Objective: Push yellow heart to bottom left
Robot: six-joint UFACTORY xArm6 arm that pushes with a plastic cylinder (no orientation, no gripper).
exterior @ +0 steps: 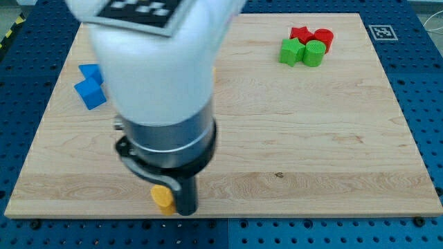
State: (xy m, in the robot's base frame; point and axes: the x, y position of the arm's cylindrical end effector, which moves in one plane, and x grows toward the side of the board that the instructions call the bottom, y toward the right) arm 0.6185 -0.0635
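A small yellow block (162, 198), which I take to be the yellow heart though its shape is mostly hidden, lies near the view's bottom edge of the wooden board (311, 138), left of centre. My tip (185, 209) stands right beside it on its right, touching or nearly touching. The big white and grey arm body (163, 90) fills the view's upper left and hides part of the board behind it.
Two blue blocks (89, 86) sit at the view's left. A green star (292, 51), a green cylinder (313, 53), a red star (300, 34) and a red cylinder (323, 37) cluster at the top right. The board's bottom edge lies just below my tip.
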